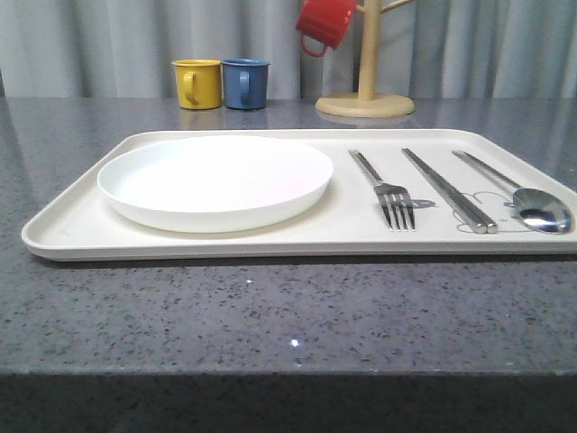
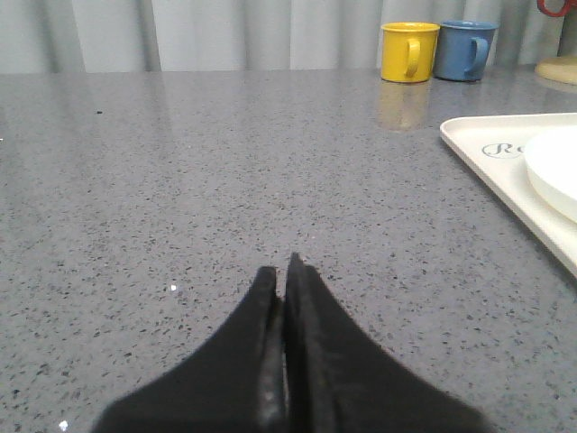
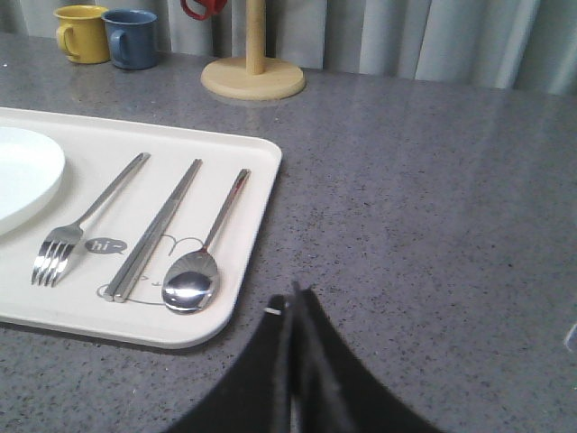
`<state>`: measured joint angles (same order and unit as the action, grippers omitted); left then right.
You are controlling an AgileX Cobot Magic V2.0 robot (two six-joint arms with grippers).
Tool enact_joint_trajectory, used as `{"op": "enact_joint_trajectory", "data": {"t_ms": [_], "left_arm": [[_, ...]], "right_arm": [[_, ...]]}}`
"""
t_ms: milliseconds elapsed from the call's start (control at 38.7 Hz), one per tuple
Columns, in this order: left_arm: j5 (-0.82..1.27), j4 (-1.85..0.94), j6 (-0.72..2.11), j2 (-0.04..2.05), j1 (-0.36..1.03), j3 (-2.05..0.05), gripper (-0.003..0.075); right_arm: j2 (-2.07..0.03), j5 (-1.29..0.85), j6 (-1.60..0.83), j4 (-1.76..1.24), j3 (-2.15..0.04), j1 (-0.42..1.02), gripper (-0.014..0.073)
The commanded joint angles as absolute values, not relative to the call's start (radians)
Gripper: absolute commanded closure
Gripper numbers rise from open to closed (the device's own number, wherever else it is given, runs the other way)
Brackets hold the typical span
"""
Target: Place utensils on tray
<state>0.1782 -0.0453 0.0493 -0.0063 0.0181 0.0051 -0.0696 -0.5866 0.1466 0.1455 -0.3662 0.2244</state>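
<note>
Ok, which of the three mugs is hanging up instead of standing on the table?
The red mug, hooked on the wooden mug tree. The yellow mug and blue mug stand side by side on the tabletop.

Bare grey table (image 1: 270, 316) lies open in front of the tray (image 1: 63, 236) and off both its short ends. On the tray, the plate (image 1: 215, 180) fills the left half; the fork (image 1: 386, 191), chopsticks (image 1: 448, 190) and spoon (image 1: 523, 200) lie side by side with narrow gaps between them. Behind stand the yellow mug (image 1: 197, 83), blue mug (image 1: 245, 83) and wooden mug stand (image 1: 365, 99), seemingly well clear of the rim.
</note>
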Motion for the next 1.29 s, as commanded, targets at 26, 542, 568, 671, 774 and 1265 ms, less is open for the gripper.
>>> {"op": "enact_joint_trajectory", "data": {"t_ms": [26, 542, 568, 671, 774, 1265], "left_arm": [[0.090, -0.053, 0.040, -0.028, 0.017, 0.007, 0.0738], [0.090, -0.053, 0.040, -0.028, 0.017, 0.007, 0.0738], [0.090, -0.053, 0.040, -0.028, 0.017, 0.007, 0.0738], [0.088, -0.053, 0.040, -0.028, 0.017, 0.007, 0.0738], [0.088, -0.053, 0.040, -0.028, 0.017, 0.007, 0.0738], [0.088, -0.053, 0.040, -0.026, 0.017, 0.007, 0.0738]], "right_arm": [[-0.080, -0.512, 0.138, 0.162, -0.388, 0.219, 0.0662], [-0.074, -0.458, 0.137, 0.179, -0.356, 0.218, 0.0662], [-0.069, -0.421, 0.137, 0.175, -0.331, 0.213, 0.0662], [-0.036, -0.306, 0.124, 0.141, -0.235, 0.172, 0.0662], [0.019, -0.235, 0.048, 0.060, -0.128, 0.101, 0.0662], [0.026, -0.135, -0.072, -0.058, 0.026, -0.014, 0.0662]]}}
